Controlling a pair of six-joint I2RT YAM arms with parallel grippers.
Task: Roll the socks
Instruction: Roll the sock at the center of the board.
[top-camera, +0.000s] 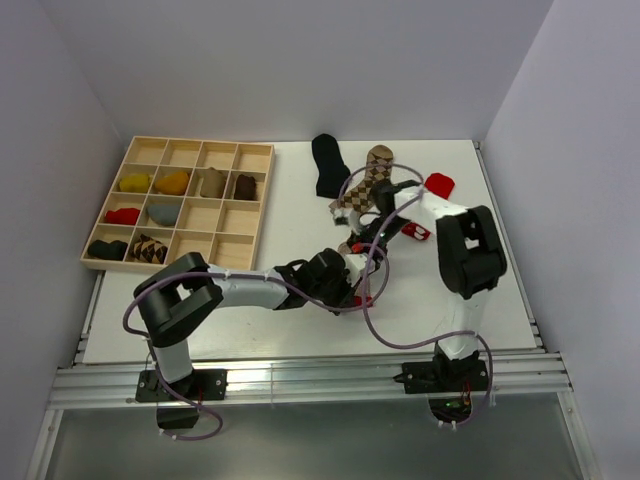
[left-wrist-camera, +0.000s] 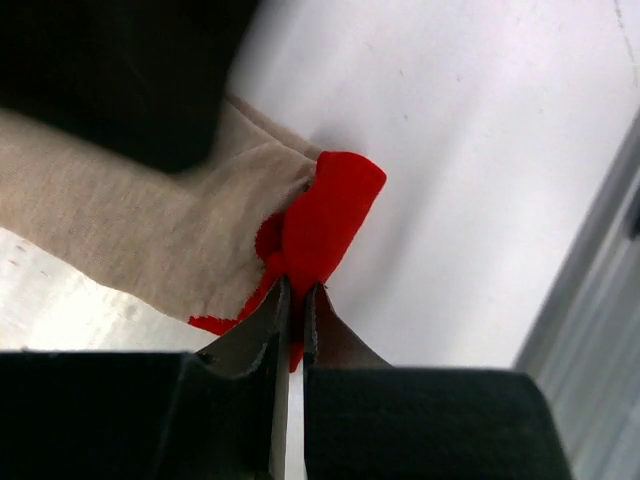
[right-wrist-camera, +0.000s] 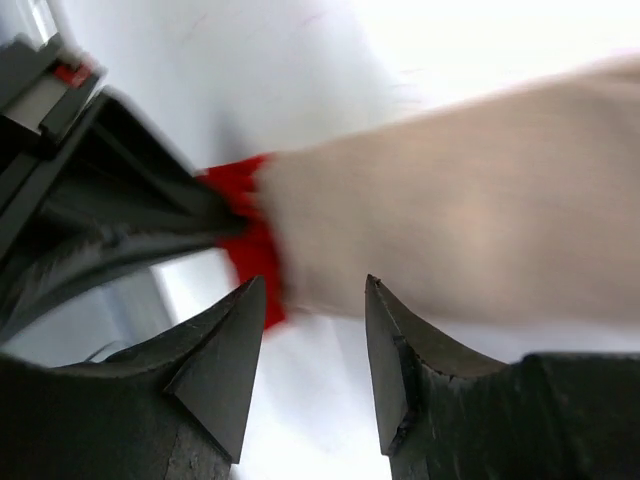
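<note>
Tan sock (left-wrist-camera: 130, 230) on the table, right of the wooden grid tray (top-camera: 105, 262), between the two arms. Red fabric end (left-wrist-camera: 330, 215) at its tip; same sock or a second one under it, cannot tell.

Left gripper (left-wrist-camera: 296, 300) clenched on that red fabric end, pinching a fold. Long axis running away from the left jaws, up-left in the left wrist view, partly under something dark.

Right gripper (right-wrist-camera: 315, 330) released, jaws parted, nothing between them. Tan body just ahead and to the right, crossing in front of the gap, not inside it. Looks nearer the sock's middle than the left gripper. Next move probably turns on closing around the tan body as the tip is let go.

Left wrist view only: the pinch itself. Right wrist view only: the parted jaws, blurred. Top view only: black sock (top-camera: 328, 165), argyle sock (top-camera: 365, 180) and red sock (top-camera: 438, 184) further right of the tray; tan sock mostly hidden there by the arms.
</note>
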